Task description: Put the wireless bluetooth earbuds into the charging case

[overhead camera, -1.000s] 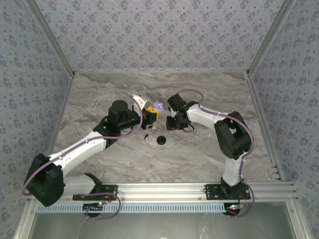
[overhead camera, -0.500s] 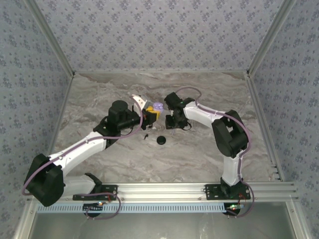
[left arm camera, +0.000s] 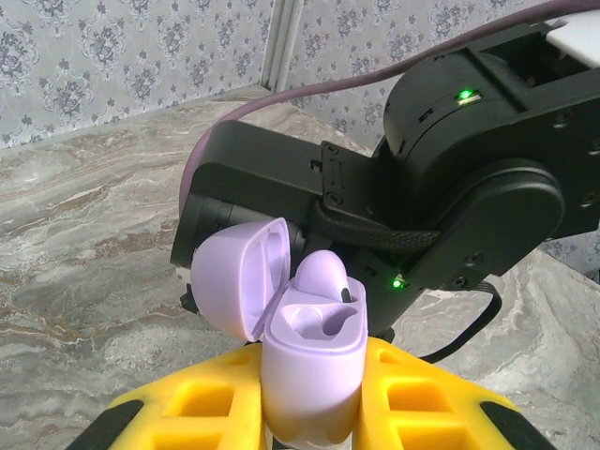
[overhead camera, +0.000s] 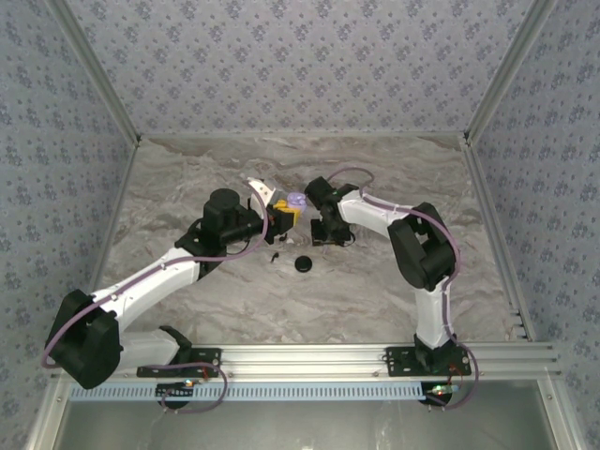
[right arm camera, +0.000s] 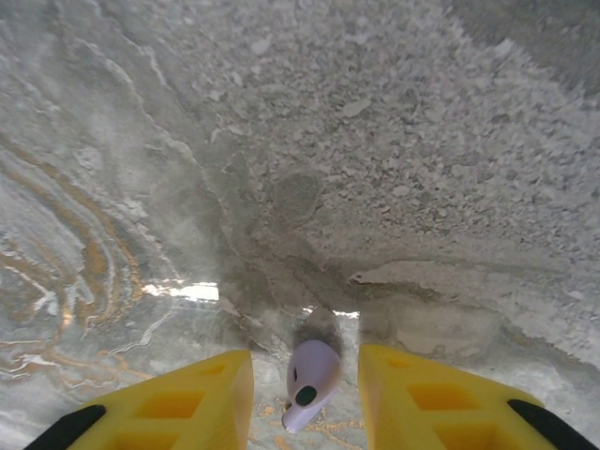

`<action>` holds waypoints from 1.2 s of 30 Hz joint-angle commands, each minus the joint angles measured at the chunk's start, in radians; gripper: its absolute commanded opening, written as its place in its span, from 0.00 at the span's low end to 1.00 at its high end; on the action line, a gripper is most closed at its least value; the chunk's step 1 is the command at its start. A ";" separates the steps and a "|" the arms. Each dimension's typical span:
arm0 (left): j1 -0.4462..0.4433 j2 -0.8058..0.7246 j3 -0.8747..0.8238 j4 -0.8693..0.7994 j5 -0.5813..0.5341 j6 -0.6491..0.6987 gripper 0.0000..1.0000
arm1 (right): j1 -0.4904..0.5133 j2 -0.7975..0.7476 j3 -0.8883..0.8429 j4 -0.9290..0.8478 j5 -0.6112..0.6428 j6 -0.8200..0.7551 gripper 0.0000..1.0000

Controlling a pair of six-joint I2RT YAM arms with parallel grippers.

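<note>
A robot lab booth. Patterned panels [overhead camera: 309, 66] and an aluminium frame [overhead camera: 494, 84] box in a marble-look table [overhead camera: 366, 291] with two arms [overhead camera: 155, 279] bolted on.

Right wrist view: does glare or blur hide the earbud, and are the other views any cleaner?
Right wrist view: bright glare streaks lie on the marble table just beyond the lilac earbud, which itself reads sharp, with a soft shadow behind it. Left wrist view: the open charging case is crisp and evenly lit, without glare. Top external view: the light is even, but the case is tiny there.

White links [overhead camera: 150, 281], black joints [overhead camera: 225, 208], lilac cables [left arm camera: 281, 97], green LEDs [left arm camera: 463, 95], yellow end effector fingers [right arm camera: 187, 403].
</note>
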 commanded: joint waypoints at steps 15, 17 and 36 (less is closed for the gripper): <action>0.005 -0.034 -0.008 0.027 -0.005 0.008 0.21 | -0.018 0.011 0.036 -0.080 0.075 -0.118 0.18; 0.006 -0.036 -0.010 0.027 -0.005 0.008 0.21 | -0.031 0.004 0.036 -0.100 0.102 -0.184 0.18; 0.006 -0.047 -0.014 0.021 -0.013 0.007 0.21 | -0.068 0.022 0.040 -0.129 0.054 -0.374 0.35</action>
